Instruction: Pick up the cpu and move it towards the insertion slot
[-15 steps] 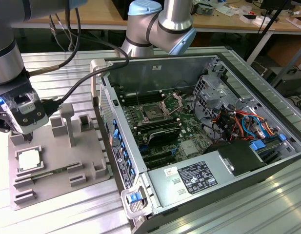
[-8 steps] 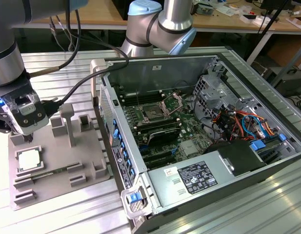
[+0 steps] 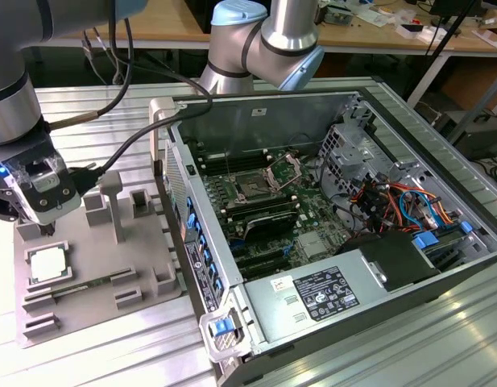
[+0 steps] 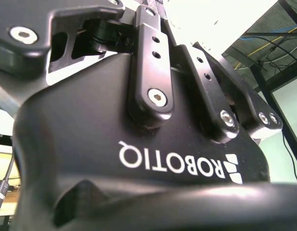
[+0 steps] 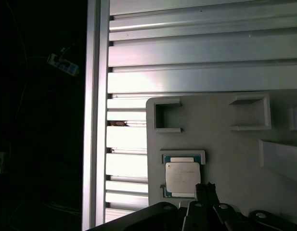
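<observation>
**Cpu (image 3: 48,264) flat in its recess, hand (image 3: 45,228) just above**

Lies face up in a shallow framed recess of the grey tray (image 3: 95,256) on the ribbed tabletop (image 3: 111,359). Sits with edges square to the tray's edges. Near-square, so no long axis to tell. Shows a pale silvery-white metal top with a thin green rim. Rests well apart from the insertion slot (image 3: 253,189), over in the open computer case (image 3: 441,185) toward the exterior view's right. The hand is fully shut; no hold on the cpu.
</observation>
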Controlling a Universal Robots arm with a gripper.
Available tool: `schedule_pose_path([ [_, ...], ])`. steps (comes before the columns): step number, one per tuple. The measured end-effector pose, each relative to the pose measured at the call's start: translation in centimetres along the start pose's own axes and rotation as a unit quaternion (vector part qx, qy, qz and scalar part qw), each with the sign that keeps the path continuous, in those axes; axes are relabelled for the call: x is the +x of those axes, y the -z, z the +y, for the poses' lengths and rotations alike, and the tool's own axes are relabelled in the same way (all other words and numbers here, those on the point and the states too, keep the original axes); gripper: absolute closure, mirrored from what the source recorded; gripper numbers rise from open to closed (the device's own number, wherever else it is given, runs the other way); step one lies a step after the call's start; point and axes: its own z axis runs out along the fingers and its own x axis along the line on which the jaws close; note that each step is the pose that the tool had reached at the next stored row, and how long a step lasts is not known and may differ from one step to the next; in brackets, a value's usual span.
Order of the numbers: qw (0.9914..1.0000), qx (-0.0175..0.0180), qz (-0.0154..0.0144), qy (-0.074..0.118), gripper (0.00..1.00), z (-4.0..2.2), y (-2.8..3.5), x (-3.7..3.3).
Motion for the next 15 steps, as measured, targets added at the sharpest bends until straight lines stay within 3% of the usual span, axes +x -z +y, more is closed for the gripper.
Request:
schedule_pose_path([
  [15, 1.00000, 0.0000, 0.0000, 0.000, 0.89, -0.01, -0.39, 0.00],
])
